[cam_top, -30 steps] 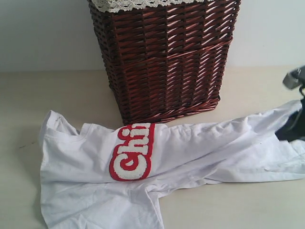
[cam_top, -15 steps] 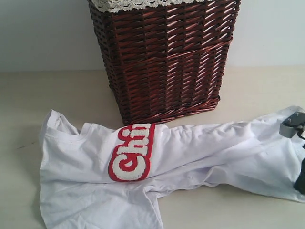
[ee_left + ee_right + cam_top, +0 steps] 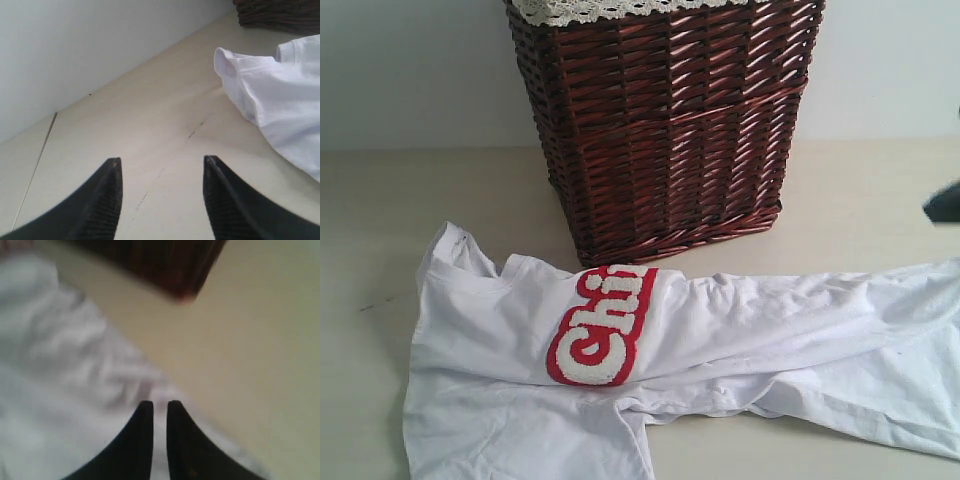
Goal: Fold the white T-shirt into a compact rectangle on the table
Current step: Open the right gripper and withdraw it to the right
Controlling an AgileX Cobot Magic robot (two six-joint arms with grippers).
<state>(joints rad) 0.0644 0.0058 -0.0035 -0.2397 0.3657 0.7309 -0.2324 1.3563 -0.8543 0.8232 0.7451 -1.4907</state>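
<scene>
Nearest us in the exterior view, the white T-shirt [image 3: 750,330] lies rumpled on the table [image 3: 880,180], stretching from 7 o'clock across to 3 o'clock. Its red-banded lettering [image 3: 595,330] sits at about 7 o'clock, partly swallowed by a crease. The left gripper [image 3: 161,160] hovers over bare tabletop with its fingers spread and nothing between them; a sleeve [image 3: 235,65] lies well apart from it. The right gripper [image 3: 160,405] hangs above the cloth, its fingers drawn almost together. The wrist picture is blurred, but we see no fabric lifted. Behind the shirt, at 12 o'clock, stands the wicker basket [image 3: 670,120].

We judge the fold barely begun: there is no clean edge and no rectangle, only a twisted, bunched garment. What remains, as we see it, is nearly everything: spreading it flat, tucking in the sleeves, then folding the body down.
</scene>
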